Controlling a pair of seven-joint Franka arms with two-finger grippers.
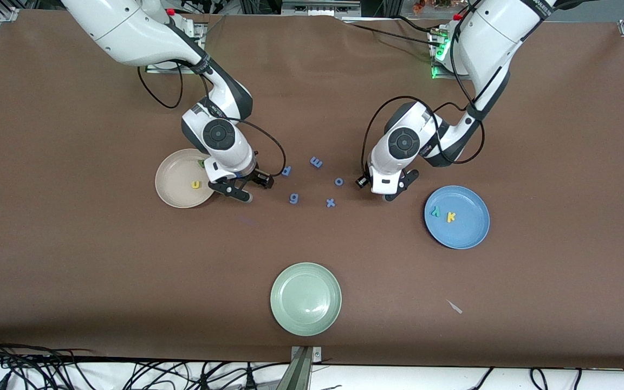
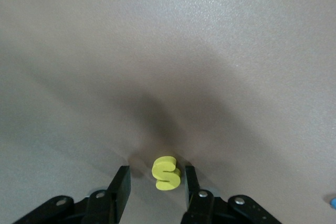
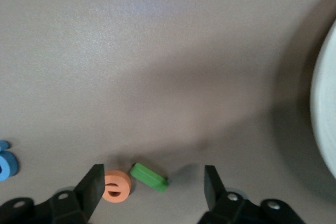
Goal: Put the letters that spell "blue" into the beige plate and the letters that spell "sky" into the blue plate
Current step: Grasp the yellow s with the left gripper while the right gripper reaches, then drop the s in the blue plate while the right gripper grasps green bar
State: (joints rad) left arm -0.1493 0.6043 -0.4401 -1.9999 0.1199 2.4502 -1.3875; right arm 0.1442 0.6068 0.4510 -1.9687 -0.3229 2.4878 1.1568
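Note:
My left gripper (image 1: pixel 400 187) is low over the table beside the blue plate (image 1: pixel 469 233), which holds the teal y (image 1: pixel 436 212) and yellow k (image 1: pixel 451 216). In the left wrist view the yellow s (image 2: pixel 167 173) lies between its open fingers; one finger is close to it, the other stands apart. My right gripper (image 1: pixel 233 191) is low at the beige plate's (image 1: pixel 174 181) edge, open around the orange e (image 3: pixel 116 185) and light green l (image 3: pixel 149 177). The yellow u (image 1: pixel 196 184) lies in the beige plate. A dark green piece (image 1: pixel 201 161), mostly hidden by the right arm, also lies there.
Blue letters p (image 1: pixel 286 171), m (image 1: pixel 316 162), o (image 1: pixel 339 181), g (image 1: pixel 293 199) and x (image 1: pixel 331 202) lie between the two grippers. A pale green plate (image 1: pixel 305 298) sits nearer the front camera, with a small pale scrap (image 1: pixel 454 306) toward the left arm's end.

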